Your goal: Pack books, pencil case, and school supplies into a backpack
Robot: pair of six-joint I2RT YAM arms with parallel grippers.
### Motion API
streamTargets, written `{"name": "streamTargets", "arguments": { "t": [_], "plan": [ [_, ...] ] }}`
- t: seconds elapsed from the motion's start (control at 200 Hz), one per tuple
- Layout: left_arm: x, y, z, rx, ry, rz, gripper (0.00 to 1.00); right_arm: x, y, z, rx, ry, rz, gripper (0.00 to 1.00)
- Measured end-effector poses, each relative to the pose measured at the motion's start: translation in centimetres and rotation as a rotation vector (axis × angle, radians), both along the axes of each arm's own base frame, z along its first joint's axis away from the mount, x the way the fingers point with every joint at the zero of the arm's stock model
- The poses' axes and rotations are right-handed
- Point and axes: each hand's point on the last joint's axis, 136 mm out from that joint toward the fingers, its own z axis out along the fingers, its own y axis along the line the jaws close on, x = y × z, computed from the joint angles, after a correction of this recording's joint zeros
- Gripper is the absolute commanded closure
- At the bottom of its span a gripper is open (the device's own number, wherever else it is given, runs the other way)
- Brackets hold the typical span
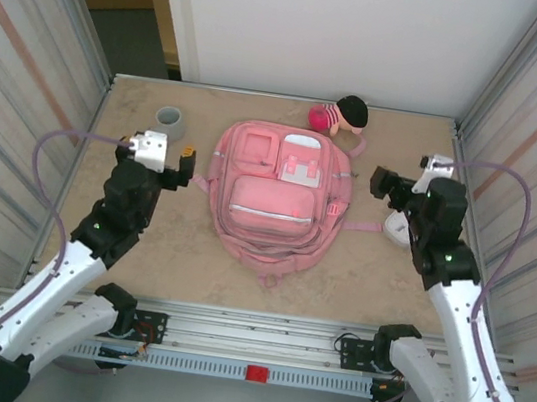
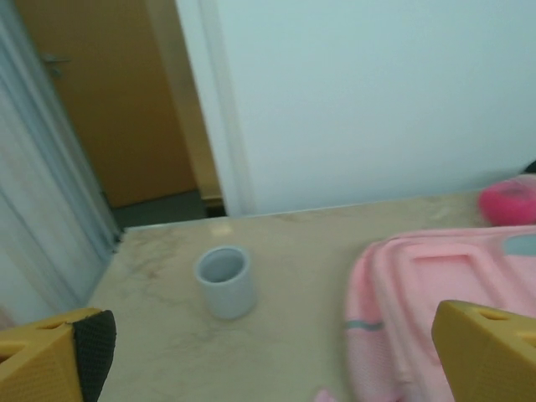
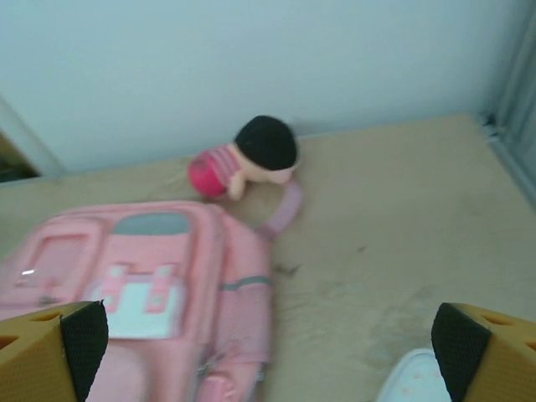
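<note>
The pink backpack (image 1: 268, 201) lies flat in the middle of the table, its front pockets up and zipped. My left gripper (image 1: 185, 164) hovers at its left edge, open and holding nothing; in the left wrist view the left gripper (image 2: 272, 352) has its yellow fingers (image 2: 50, 356) spread wide, with the backpack (image 2: 435, 293) on the right. My right gripper (image 1: 384, 183) hangs open to the right of the backpack. The right gripper (image 3: 268, 352) looks over the backpack (image 3: 142, 285) and bare table. A white rounded box (image 1: 397, 230), one of the school supplies, lies under the right arm (image 3: 414, 381). The books and pencil case are out of view.
A grey cup (image 1: 171, 123) stands upright at the back left, also ahead of the left gripper (image 2: 224, 280). A pink plush doll with black hair (image 1: 340, 117) lies behind the backpack against the white wall (image 3: 251, 159). Striped curtains close both sides.
</note>
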Motion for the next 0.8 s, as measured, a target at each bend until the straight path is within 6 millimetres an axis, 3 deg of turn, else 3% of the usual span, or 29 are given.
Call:
{"name": "streamTargets", "arguments": {
  "t": [0.075, 0.241, 0.331, 0.396, 0.471, 0.586, 0.651, 0.742, 0.802],
  "plan": [
    [0.6, 1.3, -3.9, 0.062, 0.039, 0.031, 0.01, 0.4, -1.6, -3.6, -0.057, 0.015, -0.034, 0.0],
    [1.9, 2.9, -14.0, 0.157, 0.211, 0.07, 0.01, 0.7, -4.1, -14.3, -0.1, 0.186, -0.075, 0.0],
    [2.6, 3.5, -18.3, 0.187, 0.287, 0.084, 0.01, 0.6, -4.3, -18.0, -0.102, 0.23, -0.073, 0.0],
    [3.3, 3.5, -20.2, 0.203, 0.295, 0.087, 0.01, 0.6, -4.2, -20.3, -0.107, 0.245, -0.062, 0.0],
    [4.0, 3.3, -21.5, 0.208, 0.283, 0.087, 0.01, 0.9, -4.0, -21.9, -0.121, 0.256, -0.045, 0.0],
    [4.4, 3.8, -21.3, 0.176, 0.237, 0.103, 0.02, 2.8, -3.7, -21.0, -0.124, 0.156, -0.02, 0.0],
    [4.9, 5.3, -20.5, 0.094, 0.215, 0.117, 0.01, 3.8, -3.4, -21.0, -0.117, 0.126, -0.001, 0.0],
    [6.6, 9.0, -19.4, -0.012, 0.19, 0.178, 0.01, 4.5, -3.1, -21.5, -0.128, 0.132, 0.023, 0.0],
    [7.8, 9.0, -19.3, -0.037, 0.208, 0.154, 0.01, 5.1, -2.9, -21.1, -0.129, 0.121, 0.033, 0.0]
  ]
}}
